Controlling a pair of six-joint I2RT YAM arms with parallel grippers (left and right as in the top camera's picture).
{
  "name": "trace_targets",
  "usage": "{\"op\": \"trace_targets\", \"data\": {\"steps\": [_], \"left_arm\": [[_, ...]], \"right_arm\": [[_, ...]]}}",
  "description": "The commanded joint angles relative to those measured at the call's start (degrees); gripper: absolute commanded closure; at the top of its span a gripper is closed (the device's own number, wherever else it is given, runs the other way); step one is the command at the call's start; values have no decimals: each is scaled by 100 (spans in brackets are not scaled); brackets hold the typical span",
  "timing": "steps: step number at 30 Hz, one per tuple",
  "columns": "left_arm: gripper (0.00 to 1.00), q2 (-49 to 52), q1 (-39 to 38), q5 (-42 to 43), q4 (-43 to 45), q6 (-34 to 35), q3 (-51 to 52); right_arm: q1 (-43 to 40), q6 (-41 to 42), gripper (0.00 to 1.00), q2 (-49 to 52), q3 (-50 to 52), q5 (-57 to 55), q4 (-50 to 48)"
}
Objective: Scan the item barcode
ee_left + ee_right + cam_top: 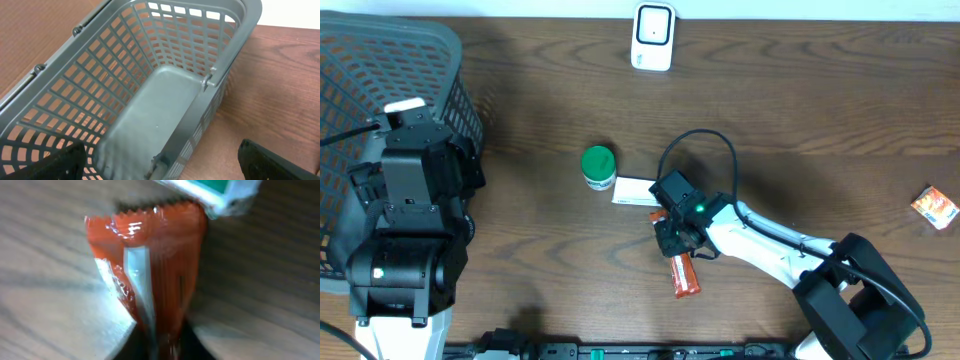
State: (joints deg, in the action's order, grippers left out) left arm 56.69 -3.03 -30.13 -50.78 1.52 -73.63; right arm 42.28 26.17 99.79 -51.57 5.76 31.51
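An orange-red foil packet point(686, 278) lies on the wooden table in front of the centre, its far end next to a white and green box point(634, 192). My right gripper point(672, 240) is shut on it. In the right wrist view the packet point(150, 255) fills the frame, its middle pinched between the dark jaws point(165, 342), its serrated far edge touching the box point(215, 191). No barcode shows on it. The white scanner point(652, 37) stands at the far edge. My left gripper point(160, 167) hangs open over the grey basket point(165, 95), nothing between its fingers point(62, 161).
A green-lidded bottle point(598, 167) stands left of the white box. A small orange packet point(934, 207) lies at the far right. The grey mesh basket point(380, 60) fills the far left corner. A black cable point(705, 150) loops over my right arm.
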Motion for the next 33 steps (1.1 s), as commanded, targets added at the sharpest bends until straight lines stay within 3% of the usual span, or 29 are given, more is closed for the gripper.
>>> {"op": "trace_targets", "data": {"steps": [1,3,10,14,23,33], "left_arm": [[4,-20,33,-48,2,28,33],[4,-20,33,-48,2,31,33],[4,-20,33,-48,2,31,33],[4,-20,33,-48,2,28,33],[4,-20,33,-48,2,28,33],[4,-20,33,-48,2,31,33]], "right_arm": [[52,31,99,984,647,273,-129],[48,-28,99,966,614,833,-555],[-63,372,99,542,413,752,-251],[-173,1040,99,-197,409,450,-247],[-223,3740,99,-1910,411,-1318,369],[-223,6111,99,-2437,409,-1897,752]]}}
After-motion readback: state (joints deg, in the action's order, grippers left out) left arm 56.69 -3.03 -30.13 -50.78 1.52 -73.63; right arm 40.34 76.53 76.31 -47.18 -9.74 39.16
